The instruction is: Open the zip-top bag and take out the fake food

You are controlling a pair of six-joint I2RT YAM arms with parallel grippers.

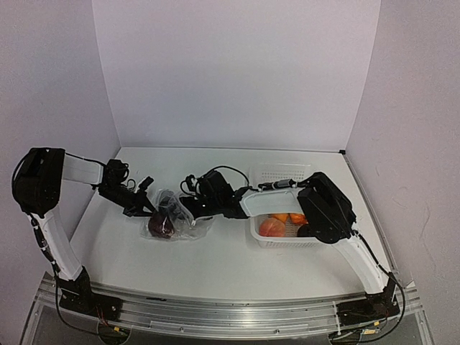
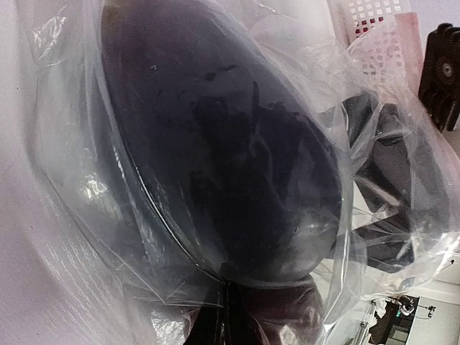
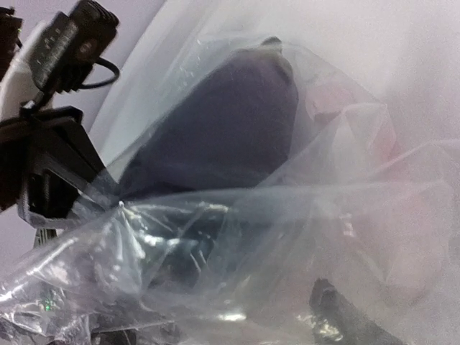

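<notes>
Zip-top bag [image 1: 195, 228] film, pinched in my closed left hand [image 1: 149, 208] at its left edge, is thin, limp and slick; I'd hold the stiffer zip strip. My right hand [image 1: 188, 209], fingers parted, noses in opposite, forearm stretched over the white basket [image 1: 287, 243]. The dark purple piece [image 2: 215, 158] inside looks light, hard, slippery. Bag lies left of the bench's middle.

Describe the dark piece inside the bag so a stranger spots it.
On the white table, left of the white mesh plastic basket, lies a clear crinkly plastic bag. Inside sits a glossy, dark purple, egg-shaped toy piece; the basket's orange pieces are bright and unbagged.
</notes>
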